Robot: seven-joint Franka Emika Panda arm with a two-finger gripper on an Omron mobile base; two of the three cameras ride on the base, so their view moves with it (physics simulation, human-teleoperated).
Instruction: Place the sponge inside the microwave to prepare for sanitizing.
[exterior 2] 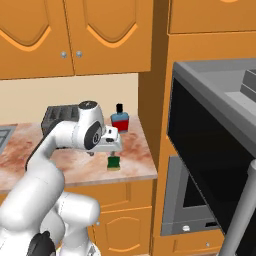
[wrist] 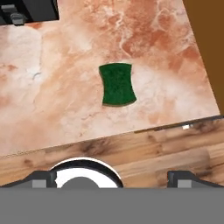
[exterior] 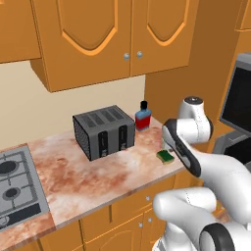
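The sponge (wrist: 117, 84) lies flat on the marbled counter (exterior: 88, 176), green side up, near the front edge and toward the counter's right end, by the tall wooden panel. Nothing touches it. The gripper (wrist: 113, 177) hangs above it with its jaws wide apart and empty; in the hand view the two dark fingertips (wrist: 42, 178) sit at the bottom, over the wood floor rather than over the sponge. From the right base view the hand (exterior 2: 107, 140) hovers just above and slightly left of the sponge (exterior 2: 114, 162). A toaster (exterior: 104, 131) stands farther back on the counter, and a blue-and-red bottle (exterior: 142, 117) stands behind the sponge (exterior: 165, 156), near the wall. The microwave (exterior 2: 212, 135) is to the right, its dark door (exterior 2: 210, 165) apparently swung open toward the camera, though the angle makes that hard to judge
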